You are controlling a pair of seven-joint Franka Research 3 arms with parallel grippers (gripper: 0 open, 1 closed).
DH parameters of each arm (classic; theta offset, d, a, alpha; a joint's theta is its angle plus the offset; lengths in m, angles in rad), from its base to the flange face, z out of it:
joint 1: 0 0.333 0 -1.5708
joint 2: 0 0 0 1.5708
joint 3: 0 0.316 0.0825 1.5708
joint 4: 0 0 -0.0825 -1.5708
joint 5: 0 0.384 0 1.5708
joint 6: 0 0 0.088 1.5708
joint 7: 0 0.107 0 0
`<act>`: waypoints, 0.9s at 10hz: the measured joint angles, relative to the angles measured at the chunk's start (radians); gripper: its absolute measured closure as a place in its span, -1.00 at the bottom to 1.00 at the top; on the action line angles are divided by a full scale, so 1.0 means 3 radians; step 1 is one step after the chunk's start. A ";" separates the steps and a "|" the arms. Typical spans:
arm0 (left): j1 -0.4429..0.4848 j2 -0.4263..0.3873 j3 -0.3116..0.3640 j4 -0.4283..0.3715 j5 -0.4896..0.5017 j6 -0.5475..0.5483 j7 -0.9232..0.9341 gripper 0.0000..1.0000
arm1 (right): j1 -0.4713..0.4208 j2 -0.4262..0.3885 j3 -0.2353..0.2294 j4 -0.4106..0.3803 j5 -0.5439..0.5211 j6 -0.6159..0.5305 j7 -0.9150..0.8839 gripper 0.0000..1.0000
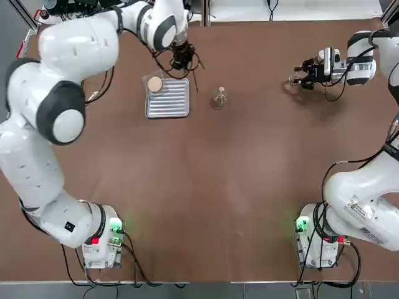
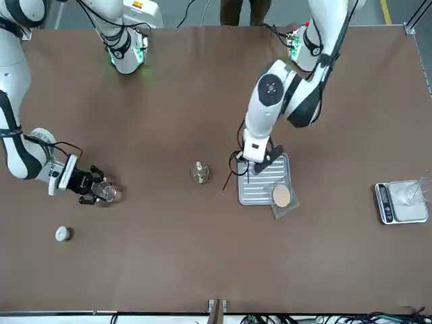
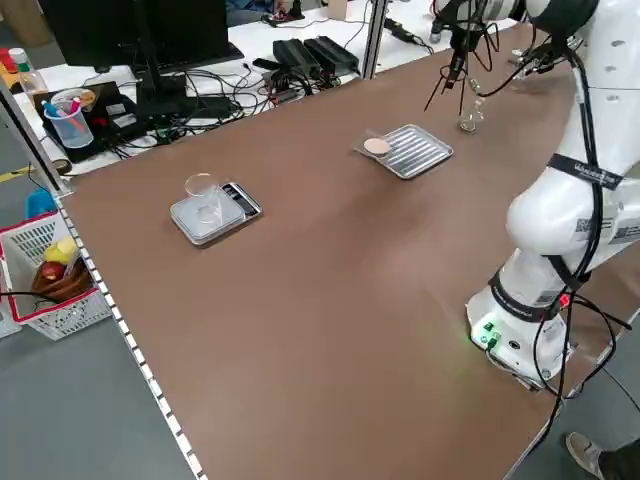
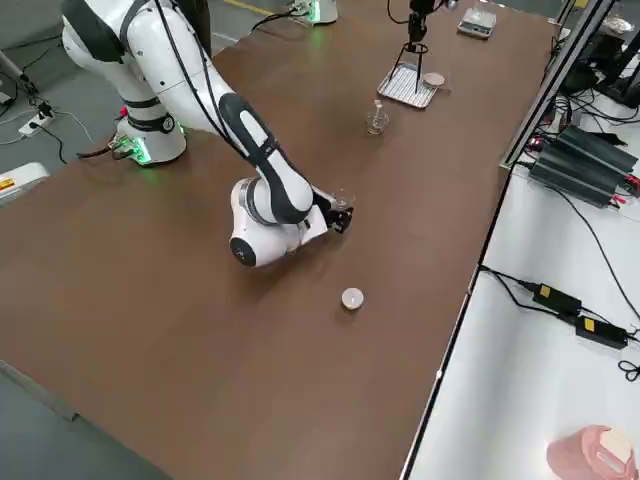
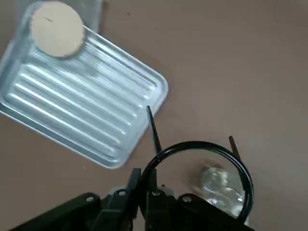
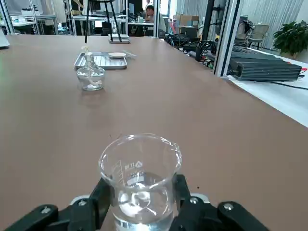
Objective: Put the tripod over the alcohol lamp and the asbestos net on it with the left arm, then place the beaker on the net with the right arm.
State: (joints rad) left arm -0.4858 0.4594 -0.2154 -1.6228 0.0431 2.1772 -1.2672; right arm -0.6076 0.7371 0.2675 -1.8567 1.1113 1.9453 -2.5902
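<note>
While my L gripper [image 5: 146,177] is clamped on the tripod [image 5: 195,145] ring near the ribbed tray [image 1: 167,104] & alc lamp [image 1: 219,98], my R gripper [image 6: 142,185] has the beaker [image 6: 142,197] pinched well right of the lamp, w/ the asbestos net [image 1: 154,85] overlapping the tray's edge.

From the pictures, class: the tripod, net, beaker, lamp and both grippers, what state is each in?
Tripod: lifted, unplaced
Asbestos net: partly over the ribbed tray
Beaker: upright, held
Alcohol lamp: standing, uncovered by tripod
Left gripper: shut on tripod
Right gripper: shut on beaker
</note>
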 joint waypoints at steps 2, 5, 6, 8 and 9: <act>-0.0197 0.0206 -0.0005 0.0275 0.0000 -0.0031 -0.0138 0.84 | 0.0000 0.0000 -0.0003 0.0002 -0.0001 0.0000 0.0000 -0.16; -0.0470 0.0406 0.0000 0.0586 0.0000 -0.0045 -0.0325 0.84 | 0.0000 -0.0001 -0.0007 0.0005 -0.0001 -0.0003 0.0001 -0.16; -0.0518 0.0470 0.0000 0.0652 0.0000 -0.0053 -0.0386 0.84 | 0.0000 -0.0001 -0.0008 0.0007 -0.0001 -0.0003 0.0001 -0.16; -0.0590 0.0565 0.0001 0.0707 0.0000 -0.0056 -0.0471 0.84 | 0.0000 -0.0001 -0.0017 0.0009 -0.0011 -0.0005 0.0001 -0.16; -0.0604 0.0615 0.0002 0.0735 0.0000 -0.0056 -0.0495 0.84 | 0.0000 -0.0001 -0.0022 0.0010 -0.0014 -0.0013 0.0001 -0.16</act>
State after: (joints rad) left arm -0.6669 0.6438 -0.2149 -1.4022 0.0431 2.1604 -1.4156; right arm -0.6076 0.7369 0.2608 -1.8539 1.1071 1.9415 -2.5900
